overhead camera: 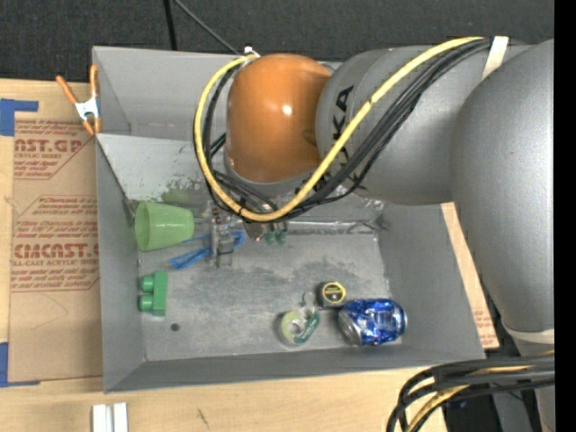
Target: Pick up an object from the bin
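Gripper (pixel 225 239) low in the grey metal bin (pixel 252 297)
We see it over a blue plastic piece (pixel 191 260) beside a green plastic cup (pixel 164 226); apart or together, we cannot tell.

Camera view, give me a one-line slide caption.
Arm's hand low in the grey bin, next to a green cup and a blue stick; crushed blue can apart.
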You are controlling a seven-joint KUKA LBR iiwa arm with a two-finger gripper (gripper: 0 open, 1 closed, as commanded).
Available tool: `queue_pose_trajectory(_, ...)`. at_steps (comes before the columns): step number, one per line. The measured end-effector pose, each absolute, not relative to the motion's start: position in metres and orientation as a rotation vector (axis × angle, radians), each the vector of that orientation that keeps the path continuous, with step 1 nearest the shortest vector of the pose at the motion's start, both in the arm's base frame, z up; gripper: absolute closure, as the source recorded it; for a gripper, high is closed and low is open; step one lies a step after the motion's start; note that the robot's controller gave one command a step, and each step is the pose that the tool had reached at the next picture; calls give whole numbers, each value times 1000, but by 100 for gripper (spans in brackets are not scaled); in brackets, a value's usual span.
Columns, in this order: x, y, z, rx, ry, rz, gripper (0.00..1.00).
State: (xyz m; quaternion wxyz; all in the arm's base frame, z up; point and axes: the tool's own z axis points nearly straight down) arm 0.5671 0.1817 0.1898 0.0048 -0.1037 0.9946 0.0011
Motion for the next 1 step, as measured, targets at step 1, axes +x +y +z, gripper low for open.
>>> queue_pose_trajectory(1, 590, 154, 275, -313, 3113, 1, 100)
